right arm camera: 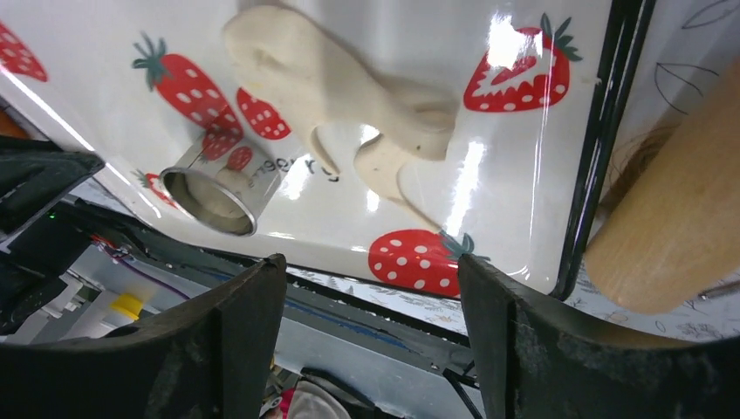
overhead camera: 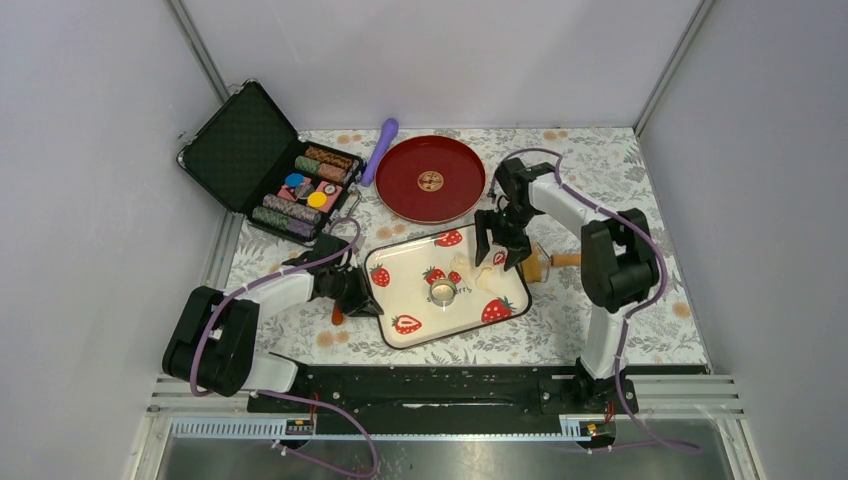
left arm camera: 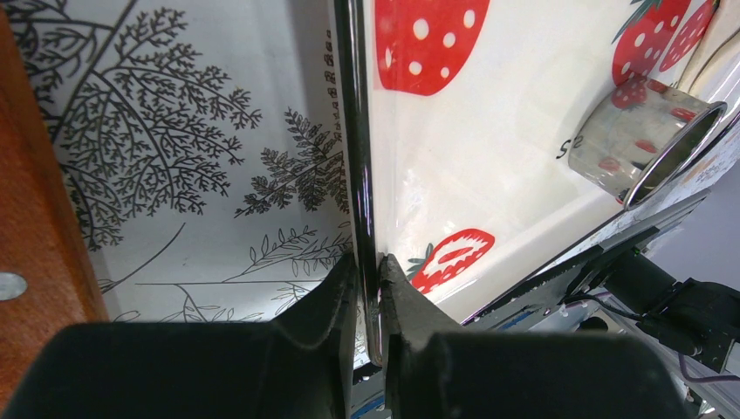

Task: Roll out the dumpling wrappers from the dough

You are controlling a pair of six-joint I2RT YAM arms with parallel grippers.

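The dough is lying as a pale, elongated, irregular lump on the right half of the strawberry-printed tray, with a thinner, flatter piece trailing from its near side. In the top view it is showing as cream-coloured pieces close to the tray's right rim. The metal ring cutter is standing just left of the dough, near the middle of the tray and apart from the dough; the right wrist view is showing its open mouth and a strawberry reflected in its wall.

The right pincer is hovering above the dough with its fingers standing wide apart and gripping nothing. A wooden rolling pin is lying on the table just outside the tray's right rim, beside this pincer.

The left pincer is clamping the tray's dark left rim, one finger on either side of it; the cutter is appearing farther across the tray in that view.

Beyond the tray, a round red plate is resting on the floral table. A purple handled object is lying at its left, and an open black case of poker chips is sitting at the far left corner.
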